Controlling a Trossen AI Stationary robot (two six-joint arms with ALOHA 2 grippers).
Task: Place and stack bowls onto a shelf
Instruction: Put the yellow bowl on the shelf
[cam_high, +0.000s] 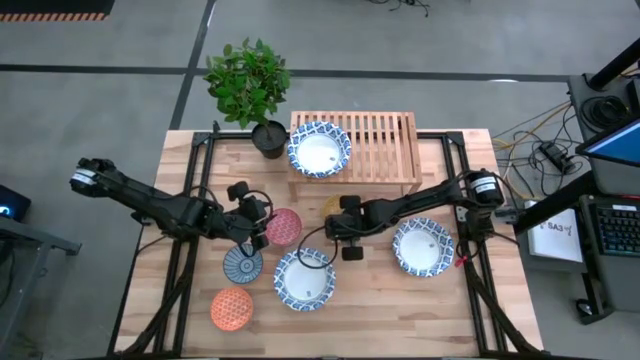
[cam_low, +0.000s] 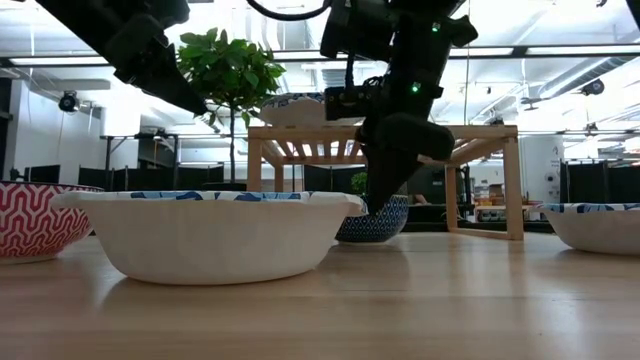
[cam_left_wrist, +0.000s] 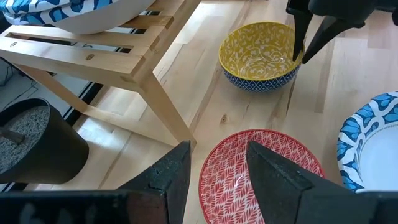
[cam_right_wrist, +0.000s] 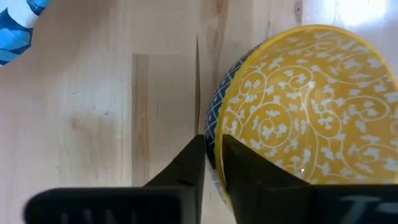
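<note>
The yellow bowl (cam_left_wrist: 258, 53), blue-patterned outside, stands on the table in front of the shelf (cam_high: 380, 150); my right gripper (cam_right_wrist: 213, 155) is shut on its rim. The red bowl (cam_left_wrist: 261, 171) sits on the table under my open left gripper (cam_left_wrist: 217, 174), one finger outside its rim and one over its inside; whether they touch it I cannot tell. One blue-white bowl (cam_high: 319, 148) rests on the shelf's slats. Two more blue-white bowls (cam_high: 305, 278) (cam_high: 423, 246), the teal bowl (cam_high: 243, 263) and the orange bowl (cam_high: 231, 307) stand on the table. My right gripper pinches the yellow bowl's rim (cam_right_wrist: 217, 134) with one finger on the blue outer wall and one finger (cam_right_wrist: 249, 171) inside. The fingers come from above, pointing down. The bowl stands upright with its base on the table (cam_low: 375, 238).
A black plant pot (cam_high: 268, 138) with a leafy plant stands at the shelf's left end. The shelf's right part (cam_high: 385, 140) has bare slats. Bare tabletop lies along the near edge (cam_high: 400, 320) and in the left far corner (cam_high: 190, 160).
</note>
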